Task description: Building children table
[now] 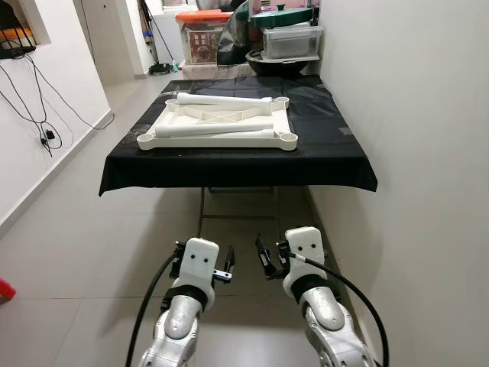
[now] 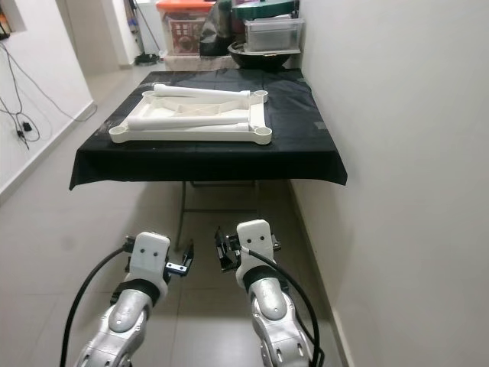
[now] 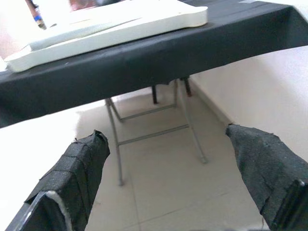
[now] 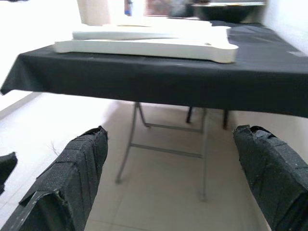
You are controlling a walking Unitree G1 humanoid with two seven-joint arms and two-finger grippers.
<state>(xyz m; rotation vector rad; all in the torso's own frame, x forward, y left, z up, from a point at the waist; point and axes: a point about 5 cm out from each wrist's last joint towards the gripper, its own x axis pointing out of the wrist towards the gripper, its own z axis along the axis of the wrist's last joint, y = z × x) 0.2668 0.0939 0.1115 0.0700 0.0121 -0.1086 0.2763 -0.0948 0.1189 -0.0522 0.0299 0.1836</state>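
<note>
On the black table ahead lies the white tabletop, upside down, with legs resting on it. Left gripper and right gripper hang low before the table, fingers spread. Step closer first, then reach for one leg.

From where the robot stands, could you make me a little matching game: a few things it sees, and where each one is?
Things:
1. white table top
2. black cloth
3. orange-lidded box
4. left gripper

Places:
A. low, above the floor tiles
B. upside down on the cloth
C. behind the table
D. draped over the folding table

Pairs: 1-B, 2-D, 3-C, 4-A
</note>
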